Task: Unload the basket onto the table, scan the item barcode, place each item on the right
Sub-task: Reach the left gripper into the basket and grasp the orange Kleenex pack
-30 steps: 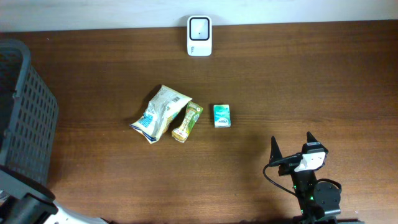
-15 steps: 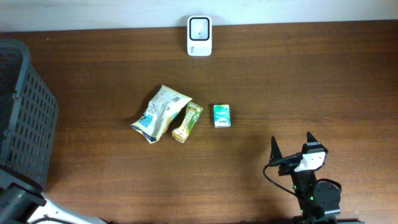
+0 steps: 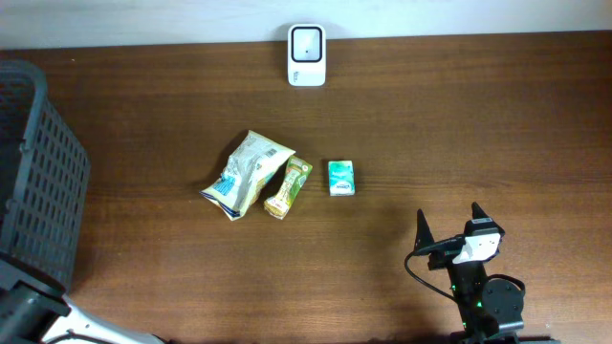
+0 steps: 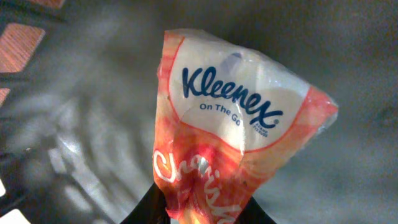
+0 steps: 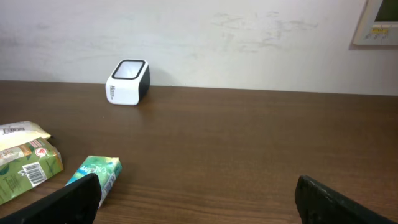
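In the basket (image 3: pixel 38 172), well apart from the scanner (image 3: pixel 307 55), the left gripper (image 4: pixel 199 216) has just closed, pinching the pack (image 4: pixel 230 124) by its lower end. The right gripper (image 3: pixel 448 212) rests spread. Grasp made: lift-out comes next.

We record the tissue pack (image 4: pixel 230 124) as coral-orange with a white panel. It has dark blue lettering on the white and white script on the orange. The basket (image 3: pixel 38 182) is dark grey, its wall an open grid of small squares. The table (image 3: pixel 478 124) is dark brown with a fine wood grain. The scanner (image 3: pixel 307 55) is white with a black side and a pale grey window. We note the crisp bag (image 3: pixel 245 174) as cream with blue and green print. The slim packet (image 3: pixel 289 187) is yellow-green with a black-barred white barcode patch. The small box (image 3: pixel 341 178) is teal and white. The wall (image 5: pixel 249 43) is off-white.
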`<state>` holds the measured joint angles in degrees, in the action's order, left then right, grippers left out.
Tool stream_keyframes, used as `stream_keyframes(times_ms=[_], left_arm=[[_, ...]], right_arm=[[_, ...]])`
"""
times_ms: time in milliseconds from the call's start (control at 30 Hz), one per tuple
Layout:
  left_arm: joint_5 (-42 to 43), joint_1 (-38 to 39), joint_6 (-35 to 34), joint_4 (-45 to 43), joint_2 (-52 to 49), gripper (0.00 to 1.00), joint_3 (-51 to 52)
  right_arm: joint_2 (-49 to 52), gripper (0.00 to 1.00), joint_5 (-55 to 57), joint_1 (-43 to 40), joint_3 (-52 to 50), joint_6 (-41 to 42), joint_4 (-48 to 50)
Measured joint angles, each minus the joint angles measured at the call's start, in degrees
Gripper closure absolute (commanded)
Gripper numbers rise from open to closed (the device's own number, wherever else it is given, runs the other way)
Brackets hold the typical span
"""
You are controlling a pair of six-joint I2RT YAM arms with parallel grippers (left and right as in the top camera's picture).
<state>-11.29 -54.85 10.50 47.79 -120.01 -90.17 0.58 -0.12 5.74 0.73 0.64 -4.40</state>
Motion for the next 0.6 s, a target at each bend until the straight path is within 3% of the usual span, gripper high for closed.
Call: stream_keyframes(times_ms=[200,367,600], left_arm=[[16.0,0.2,-2.7,1.7,3.5,0.91,-0.3],[30.5,2.3,-8.2,0.9,16.8,0.93,-4.3],[37.3,14.3,-13.4,-0.3,31.3,0.95,-6.1]], right_arm=[[0.0,0.01,0.0,0.0,0.0,0.0,0.0],[0.0,0.01,0.0,0.0,0.0,0.0,0.0],[0.0,0.01,0.0,0.0,0.0,0.0,0.0]])
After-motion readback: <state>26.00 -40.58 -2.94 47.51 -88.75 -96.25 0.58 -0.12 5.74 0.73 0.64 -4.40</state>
